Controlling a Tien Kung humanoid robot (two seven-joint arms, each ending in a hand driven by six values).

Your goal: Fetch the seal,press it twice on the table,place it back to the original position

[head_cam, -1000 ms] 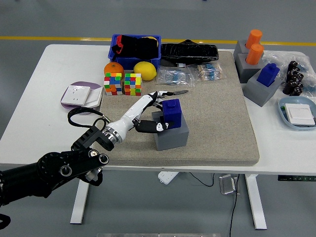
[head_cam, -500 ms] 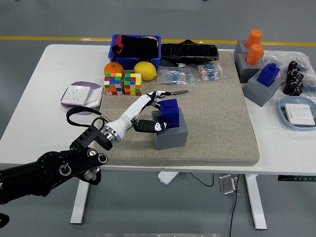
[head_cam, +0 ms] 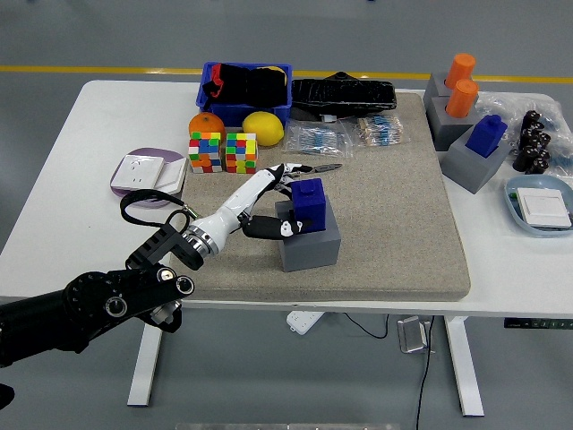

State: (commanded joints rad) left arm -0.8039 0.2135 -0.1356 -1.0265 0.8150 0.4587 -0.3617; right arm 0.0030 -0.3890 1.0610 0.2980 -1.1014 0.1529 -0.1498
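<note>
The blue seal [head_cam: 311, 205] stands upright in its grey block holder [head_cam: 310, 242] on the beige mat [head_cam: 394, 224]. My left hand [head_cam: 285, 202], white with black fingertips, reaches in from the lower left to the seal's left side. Its fingers [head_cam: 279, 174] lie spread at the seal's upper left. The thumb sits low against the front left of the seal and holder. The fingers bracket the seal but do not look closed around it. The right arm is out of view.
Two colour cubes [head_cam: 224, 151], an orange [head_cam: 205, 124] and a lemon [head_cam: 263, 128] lie just behind the hand, with a blue bin [head_cam: 211, 73] further back. A plate with a white socket [head_cam: 146, 173] is at the left. Other seals on grey blocks [head_cam: 474, 152] stand at the right.
My left forearm and wrist have shifted slightly to the left. The hand stays at the seal's left side and the seal stays in its holder.
</note>
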